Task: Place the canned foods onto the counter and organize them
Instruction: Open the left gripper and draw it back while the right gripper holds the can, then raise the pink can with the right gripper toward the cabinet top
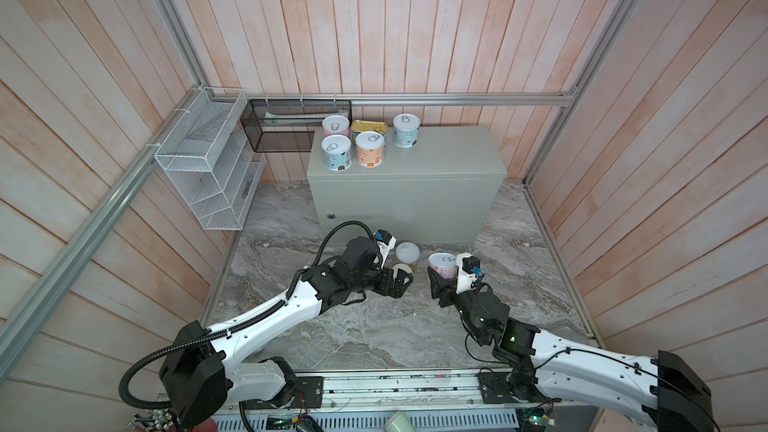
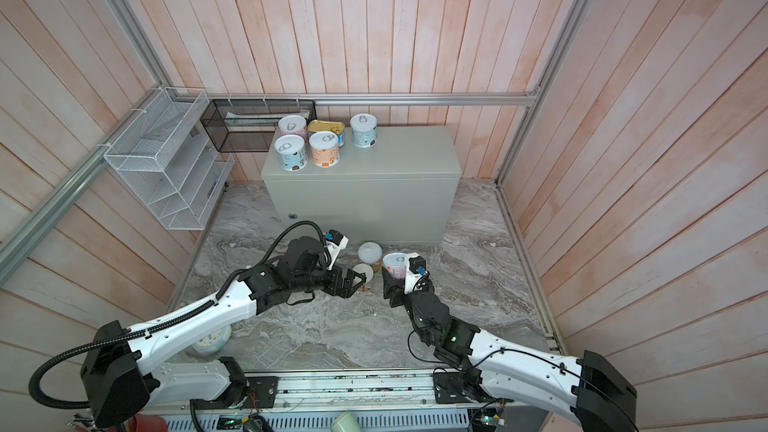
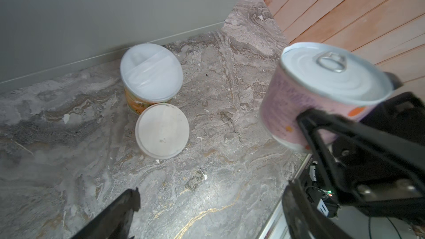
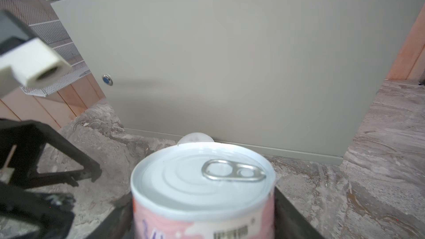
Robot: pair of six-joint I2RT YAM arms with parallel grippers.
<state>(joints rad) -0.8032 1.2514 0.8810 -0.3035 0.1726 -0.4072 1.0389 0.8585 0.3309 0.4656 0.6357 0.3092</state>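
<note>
On the left of the grey-green counter (image 1: 436,160) (image 2: 395,155) stand several pastel cans (image 1: 336,153) (image 2: 324,149) around a flat gold tin (image 1: 365,125). Two white-lidded orange cans (image 1: 406,252) (image 3: 151,72) (image 3: 162,131) stand together on the marble floor against the counter's front. My left gripper (image 1: 401,280) (image 3: 211,203) is open and empty, just short of the nearer one. My right gripper (image 1: 442,280) (image 4: 202,221) is shut on a pink can with a pull-tab lid (image 1: 442,265) (image 2: 394,265) (image 3: 322,93) (image 4: 202,180), held upright above the floor to their right.
A white wire rack (image 1: 208,168) hangs on the left wall and a black mesh rack (image 1: 291,126) on the back wall beside the counter. Wooden walls close in three sides. A pale round object (image 2: 214,340) lies under my left arm.
</note>
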